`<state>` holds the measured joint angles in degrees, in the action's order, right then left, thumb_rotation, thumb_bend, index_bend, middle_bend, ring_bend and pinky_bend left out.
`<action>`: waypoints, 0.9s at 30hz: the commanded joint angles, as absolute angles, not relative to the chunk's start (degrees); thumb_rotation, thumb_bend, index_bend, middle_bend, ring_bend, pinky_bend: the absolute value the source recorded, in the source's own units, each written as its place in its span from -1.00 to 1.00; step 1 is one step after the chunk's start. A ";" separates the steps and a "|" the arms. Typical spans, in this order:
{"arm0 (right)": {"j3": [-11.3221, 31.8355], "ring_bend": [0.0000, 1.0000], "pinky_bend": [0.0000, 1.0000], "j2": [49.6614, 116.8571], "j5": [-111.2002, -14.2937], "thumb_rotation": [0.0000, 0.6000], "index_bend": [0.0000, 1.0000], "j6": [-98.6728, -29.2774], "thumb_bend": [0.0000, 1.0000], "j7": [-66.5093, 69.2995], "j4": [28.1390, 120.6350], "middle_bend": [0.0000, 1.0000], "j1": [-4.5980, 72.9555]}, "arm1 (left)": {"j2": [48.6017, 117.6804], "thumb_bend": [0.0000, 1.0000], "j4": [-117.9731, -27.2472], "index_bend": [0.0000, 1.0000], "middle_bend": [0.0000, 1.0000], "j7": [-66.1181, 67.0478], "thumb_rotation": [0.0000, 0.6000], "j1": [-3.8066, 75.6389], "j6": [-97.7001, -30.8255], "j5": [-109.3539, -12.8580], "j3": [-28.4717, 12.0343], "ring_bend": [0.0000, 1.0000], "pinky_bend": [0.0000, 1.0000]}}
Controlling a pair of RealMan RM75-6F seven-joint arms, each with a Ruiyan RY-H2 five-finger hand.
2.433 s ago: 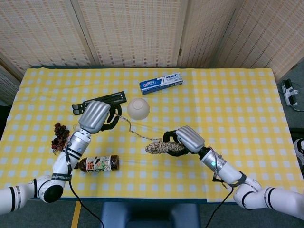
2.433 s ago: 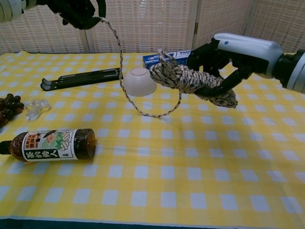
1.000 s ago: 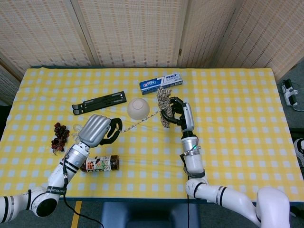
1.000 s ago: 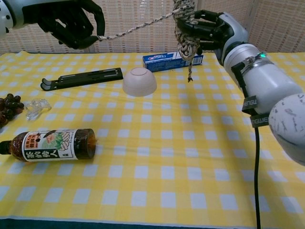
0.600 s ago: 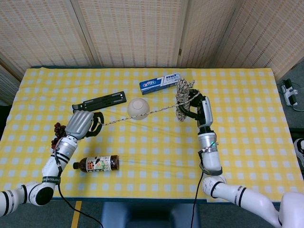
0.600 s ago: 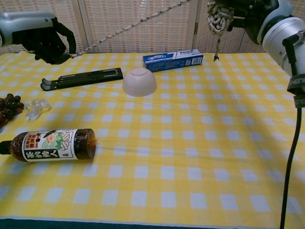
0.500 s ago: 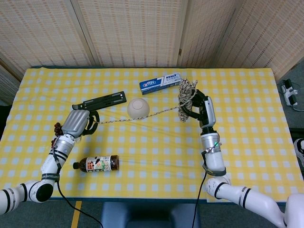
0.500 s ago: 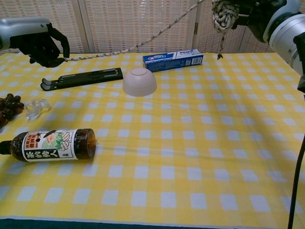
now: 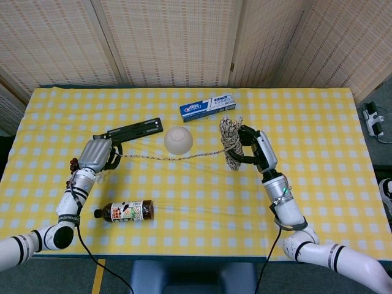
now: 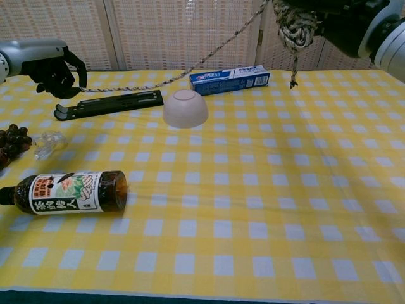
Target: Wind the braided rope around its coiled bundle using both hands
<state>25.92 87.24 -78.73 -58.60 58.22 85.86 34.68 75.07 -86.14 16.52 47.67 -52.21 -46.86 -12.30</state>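
Note:
My right hand (image 9: 256,149) (image 10: 345,24) grips the coiled bundle (image 9: 231,142) (image 10: 293,25) of braided rope and holds it level above the table, right of centre. A free strand of rope (image 9: 165,157) (image 10: 190,67) runs taut from the bundle leftwards, past the white bowl, to my left hand (image 9: 98,154) (image 10: 49,63). That hand pinches the strand's end low over the table's left side, near the black stand. A short tail hangs down from the bundle.
An upturned white bowl (image 9: 178,139) (image 10: 185,107) sits just beyond the strand. A toothpaste box (image 9: 207,107) (image 10: 230,79), a black folding stand (image 9: 128,131) (image 10: 107,102), a tea bottle (image 9: 127,211) (image 10: 63,191), grapes (image 10: 11,143) and a clear clip (image 10: 49,143) lie on the yellow checked cloth.
My right hand has turned the bundle to point front to back, lifted it and carried it towards the back right. My left hand has dropped and drawn left, pulling the strand taut.

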 commanded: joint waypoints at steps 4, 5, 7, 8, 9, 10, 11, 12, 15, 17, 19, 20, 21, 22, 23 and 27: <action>20.50 0.64 0.59 82.00 -89.08 1.00 0.91 -57.24 0.10 67.71 84.88 0.52 37.06 | 74.36 0.09 -89.07 0.31 0.69 19.67 1.00 49.34 -52.95 -48.67 -12.64 0.53 0.50; 19.74 0.64 0.59 81.30 -90.31 1.00 0.91 -57.12 0.10 68.82 84.74 0.52 37.47 | 74.14 0.09 -89.68 0.31 0.69 20.21 1.00 49.60 -53.15 -49.08 -12.70 0.53 0.50; 18.24 0.64 0.59 80.09 -92.46 1.00 0.91 -57.04 0.10 70.21 84.41 0.52 38.25 | 73.70 0.09 -90.97 0.31 0.69 21.27 1.00 50.10 -53.62 -49.93 -12.87 0.53 0.50; 17.47 0.65 0.59 79.57 -93.39 1.00 0.91 -56.94 0.10 70.49 84.25 0.52 38.65 | 73.43 0.09 -91.57 0.31 0.69 21.91 1.00 50.39 -53.84 -50.38 -12.93 0.53 0.50; 16.42 0.65 0.59 78.86 -94.51 1.00 0.91 -56.77 0.10 70.81 84.19 0.52 39.15 | 73.09 0.09 -92.32 0.31 0.69 22.94 1.00 50.82 -54.20 -51.01 -12.99 0.53 0.50; 15.64 0.65 0.59 78.34 -95.25 1.00 0.91 -56.59 0.10 71.01 84.26 0.52 39.54 | 72.87 0.09 -92.84 0.31 0.69 23.79 1.00 51.16 -54.54 -51.49 -13.04 0.53 0.50; 14.83 0.65 0.59 77.80 -95.99 1.00 0.91 -56.31 0.10 71.21 84.39 0.52 39.96 | 72.65 0.09 -93.37 0.31 0.69 24.59 1.00 51.49 -54.86 -51.93 -13.13 0.53 0.50; 13.74 0.65 0.59 77.07 -96.76 1.00 0.91 -55.74 0.10 71.67 84.72 0.52 40.54 | 72.39 0.09 -94.17 0.31 0.69 25.31 1.00 51.89 -55.27 -52.23 -13.45 0.53 0.50; 11.25 0.64 0.59 75.62 -98.24 1.00 0.91 -54.07 0.10 72.29 85.58 0.52 42.17 | 71.94 0.09 -96.33 0.31 0.69 26.36 1.00 52.71 -56.52 -52.63 -14.62 0.53 0.50; 10.11 0.65 0.59 75.33 -98.33 1.00 0.91 -52.92 0.10 71.72 86.12 0.52 43.25 | 71.59 0.09 -97.87 0.31 0.69 27.37 1.00 53.34 -57.19 -53.26 -15.12 0.53 0.50; 9.35 0.66 0.60 75.33 -97.99 1.00 0.91 -51.57 0.10 71.01 86.63 0.53 44.28 | 71.49 0.09 -99.23 0.31 0.69 28.22 1.00 53.82 -57.86 -54.03 -15.43 0.53 0.50; 9.01 0.66 0.60 75.43 -97.52 1.00 0.91 -50.48 0.10 70.53 87.00 0.53 45.05 | 71.53 0.09 -100.10 0.31 0.69 28.73 1.00 54.16 -58.30 -54.55 -15.66 0.53 0.50; 8.74 0.66 0.61 75.48 -97.26 1.00 0.91 -49.60 0.10 70.25 87.28 0.53 45.69 | 71.62 0.09 -100.69 0.31 0.69 29.07 1.00 54.43 -58.60 -54.87 -15.86 0.53 0.50; 8.56 0.66 0.61 75.55 -96.91 1.00 0.91 -48.80 0.10 69.98 87.56 0.53 46.30 | 71.76 0.09 -101.26 0.31 0.69 29.37 1.00 54.70 -58.89 -55.15 -16.06 0.53 0.50; 8.45 0.66 0.61 75.65 -96.21 1.00 0.91 -47.57 0.10 69.34 87.96 0.53 47.12 | 72.00 0.09 -101.93 0.31 0.69 29.80 1.00 55.10 -59.23 -55.47 -16.34 0.53 0.50; 8.79 0.69 0.63 76.45 -92.56 1.00 0.92 -43.72 0.10 65.28 89.49 0.54 49.30 | 72.77 0.09 -103.92 0.30 0.69 31.50 1.00 56.53 -60.21 -56.19 -17.21 0.53 0.50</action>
